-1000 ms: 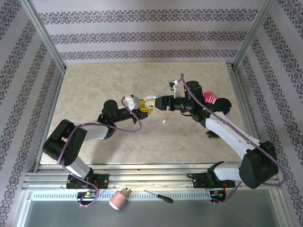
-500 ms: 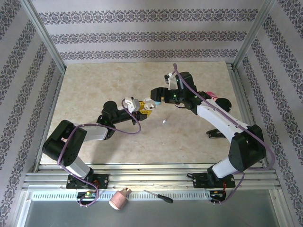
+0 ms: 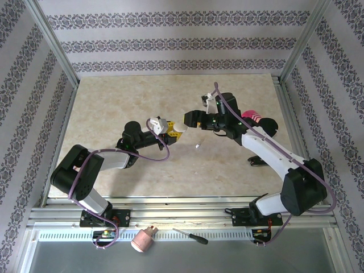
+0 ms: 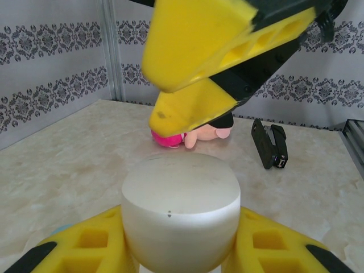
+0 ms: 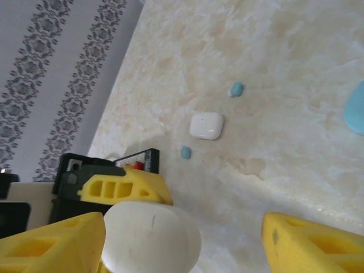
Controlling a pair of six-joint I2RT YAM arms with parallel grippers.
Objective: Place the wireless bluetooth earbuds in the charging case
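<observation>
Clamping a white case point(image 4: 179, 210) between its yellow fingers point(image 4: 79, 244), the left gripper point(image 3: 173, 132) reaches from the left toward the middle of the table point(image 3: 114, 102). The case's rounded end faces the left wrist camera.

Just right of it, the right gripper point(image 3: 189, 119) meets it nose to nose with its jaws spread wide and nothing gripped. In the left wrist view, one right finger point(image 4: 205, 51) hangs over the case with a gap between them. In the right wrist view, the case sits between the spread fingers, close against one of them; I cannot tell whether they touch.

A white bud point(image 3: 197, 146) lies loose on the table, just below and right of the two grippers. Further right, beside the right arm, sits a pink toy point(image 3: 254, 118). A black device point(image 4: 270, 142) lies on the table near it.

The right wrist camera shows another stretch of table. From the left, a blue-green bud point(image 5: 186, 152) lies just beside a second case point(image 5: 206, 125), which is white, shut and flat on the table. Up and to the right, a second bud point(image 5: 236, 89) lies near it but apart. A blue case point(image 5: 355, 108) is cut off by the right edge. All three buds are outside any case.
</observation>
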